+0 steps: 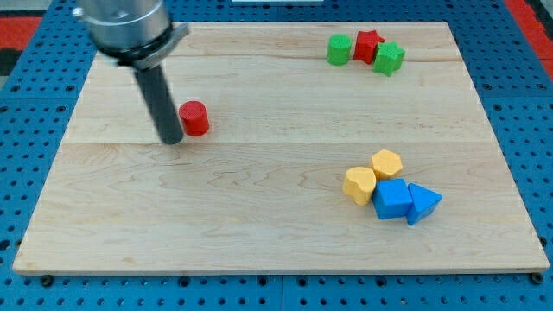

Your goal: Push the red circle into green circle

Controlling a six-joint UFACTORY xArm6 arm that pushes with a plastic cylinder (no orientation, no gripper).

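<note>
My tip (172, 139) is a plain rod end with no jaws to open, close or hold anything, so all it can do is push; it stands on the board just to the view's left of the red circle (194, 118), touching it or very nearly so, I cannot tell which. The red circle sits in the upper left part of the board, well apart from the green circle (339, 49), which lies near the view's top right, so by my judgement the push has hardly begun and almost the whole crossing to the right and slightly upward is left. The green circle is packed against a red star (369, 43), which in turn touches a green block (390, 58) of a ridged, star-like shape. Lower right, four blocks huddle together: a yellow heart (359, 184), a yellow hexagon (387, 163), a blue block (393, 199) that looks roughly square, and a blue triangle (422, 203). All the blocks look like matte, smooth-sided pieces with flat tops. The rod is dark and straight under a grey metal collar. The wooden board (259, 225) is pale, with visible grain and plank seams, and rests on a blue perforated base (26, 104).
</note>
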